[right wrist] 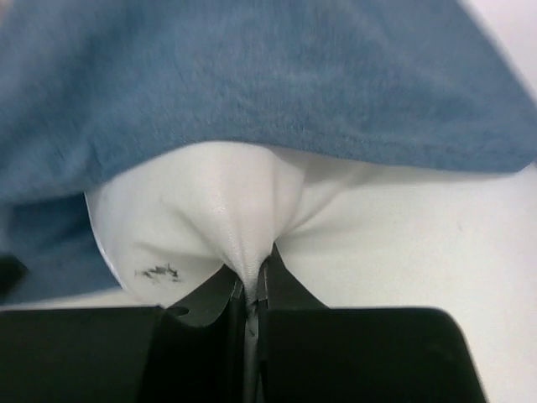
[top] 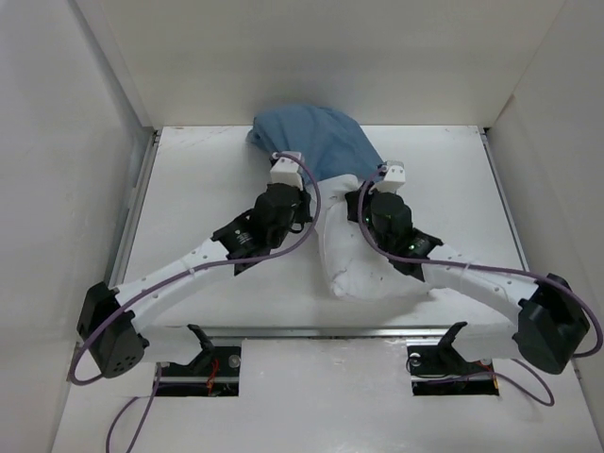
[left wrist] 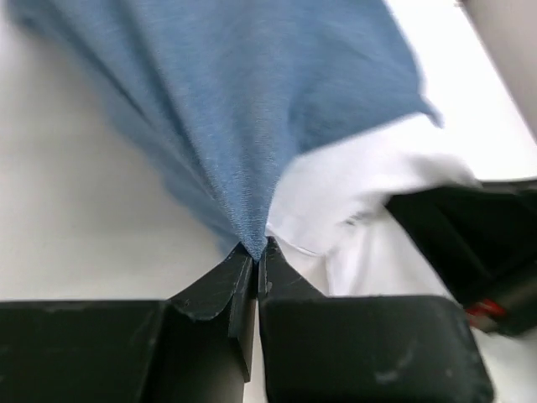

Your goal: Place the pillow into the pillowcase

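The slate-blue pillowcase (top: 311, 137) lies bunched at the table's far middle, and its near hem lies over the far end of the white pillow (top: 363, 269). My left gripper (top: 288, 172) is shut on the pillowcase's edge; in the left wrist view the blue cloth (left wrist: 252, 101) narrows into the pinched jaws (left wrist: 254, 249), with white pillow (left wrist: 361, 176) just to the right. My right gripper (top: 390, 177) is shut on a pulled-up fold of the pillow (right wrist: 210, 210) at the jaws (right wrist: 254, 281), under the overhanging pillowcase (right wrist: 252, 75).
White walls (top: 66, 142) enclose the table on the left, back and right. A metal rail (top: 132, 217) runs along the left edge. The right arm's dark body (left wrist: 470, 227) sits close beside the left gripper. Two cable slots (top: 198, 368) open at the near edge.
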